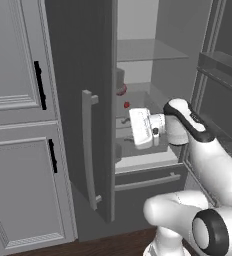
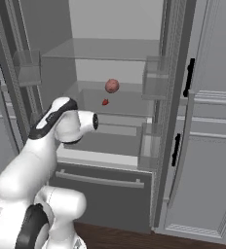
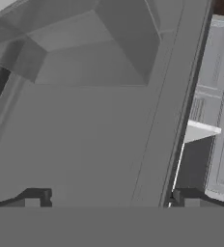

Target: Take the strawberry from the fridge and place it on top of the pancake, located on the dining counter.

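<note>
fridge [image 2: 124,24]: both doors stand open; pale inside with clear shelves and a closed drawer [image 2: 99,180] with a bar handle at the bottom.
left door [image 1: 78,75]: dark grey, swung out towards the cameras, with its long light grey handle [image 1: 88,145] on the face.
right door: clear bins [image 2: 154,78] line its inner side.
round item: pinkish-red lump sitting towards the back of the middle shelf, below the top glass shelf [image 2: 105,48]. In the left base view it is half hidden by the left door's edge [image 1: 121,90].
strawberry: a smaller, brighter red piece just beside the lump, a little lower and nearer the front.
end effector [image 3: 111,201]: released; the two dark tips stand far apart with nothing between them.
end effector position [image 1: 125,130]: inside the fridge opening, turned sideways towards the left door. It is lower than the strawberry's shelf and well apart from the strawberry.
arm: the elbow is bent high in front of the drawer and the white wrist reaches into the compartment.
hand view: plain grey fridge panels at a slant, with pale cabinet fronts along the right edge.
cabinets [image 1: 18,125]: light grey panelled doors with short black handles flank the fridge on both sides.
floor [image 1: 113,245]: dark wood under the fridge.
</note>
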### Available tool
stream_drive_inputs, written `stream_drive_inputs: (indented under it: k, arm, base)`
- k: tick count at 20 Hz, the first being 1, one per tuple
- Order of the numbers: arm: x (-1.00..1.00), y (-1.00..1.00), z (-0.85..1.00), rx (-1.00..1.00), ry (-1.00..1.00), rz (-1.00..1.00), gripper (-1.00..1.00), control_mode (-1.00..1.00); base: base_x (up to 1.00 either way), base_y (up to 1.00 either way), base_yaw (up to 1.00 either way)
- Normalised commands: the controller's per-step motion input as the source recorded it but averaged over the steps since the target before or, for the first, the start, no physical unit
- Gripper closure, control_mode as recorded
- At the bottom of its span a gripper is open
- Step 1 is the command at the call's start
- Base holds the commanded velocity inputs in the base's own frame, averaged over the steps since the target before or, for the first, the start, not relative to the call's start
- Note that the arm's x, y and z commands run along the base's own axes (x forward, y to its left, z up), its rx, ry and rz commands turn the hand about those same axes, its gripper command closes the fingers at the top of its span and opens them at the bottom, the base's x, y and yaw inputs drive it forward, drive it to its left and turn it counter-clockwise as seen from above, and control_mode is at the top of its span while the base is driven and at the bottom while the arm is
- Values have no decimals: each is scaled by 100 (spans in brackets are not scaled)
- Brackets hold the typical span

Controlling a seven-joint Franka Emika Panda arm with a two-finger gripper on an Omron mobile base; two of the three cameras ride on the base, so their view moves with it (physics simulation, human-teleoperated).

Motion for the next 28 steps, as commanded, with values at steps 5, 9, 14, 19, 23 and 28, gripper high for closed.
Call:
stream_drive_inputs:
  k: [5,9,14,19,23,28]
  arm:
    - [1,100,-13,0,0,31,-100,-100]
    - [0,100,-12,-2,0,23,-100,-100]
    - [0,100,-15,-5,3,14,-100,-100]
    - [0,98,-14,-5,6,1,-100,-100]
    - [0,41,-1,0,1,0,-100,-100]
    - [-6,-39,0,0,-4,0,-100,-100]
  base:
    - [0,0,0]
    - [0,0,0]
    - [0,0,0]
    - [0,0,0]
    - [0,0,0]
    - [0,0,0]
